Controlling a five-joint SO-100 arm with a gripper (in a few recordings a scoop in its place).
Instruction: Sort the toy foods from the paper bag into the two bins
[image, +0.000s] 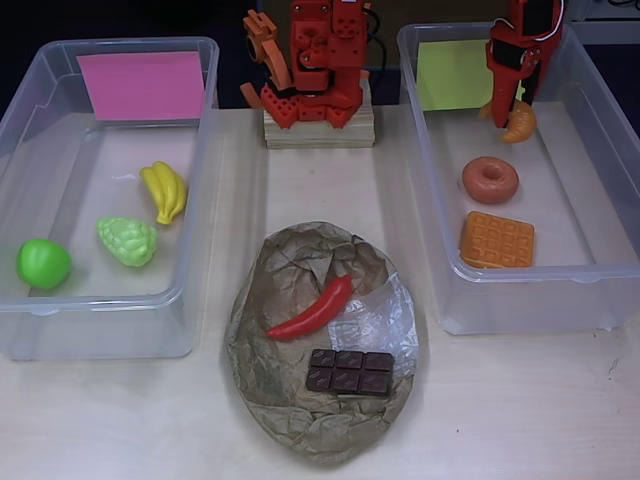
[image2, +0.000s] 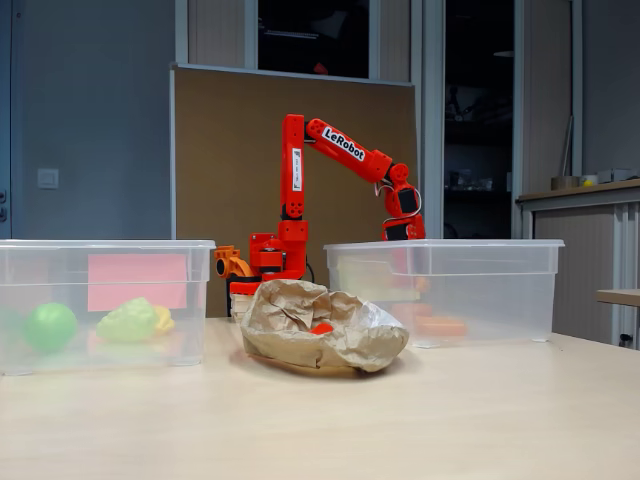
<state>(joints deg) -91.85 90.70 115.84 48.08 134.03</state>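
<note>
Two toys left on the paper bag (image: 320, 400): red chili (image: 312, 310), chocolate bar (image: 350, 371). Jaws pinch the croissant (image: 519, 122) low inside the right bin (image: 520, 285), far end, likely grouping it with donut (image: 490, 180) and waffle (image: 497, 240). Fruit sits in the left bin (image: 190, 200).

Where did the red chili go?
In the overhead view the red chili lies slanted on the paper bag in the middle of the table, just above the dark chocolate bar, between the two bins.
</note>
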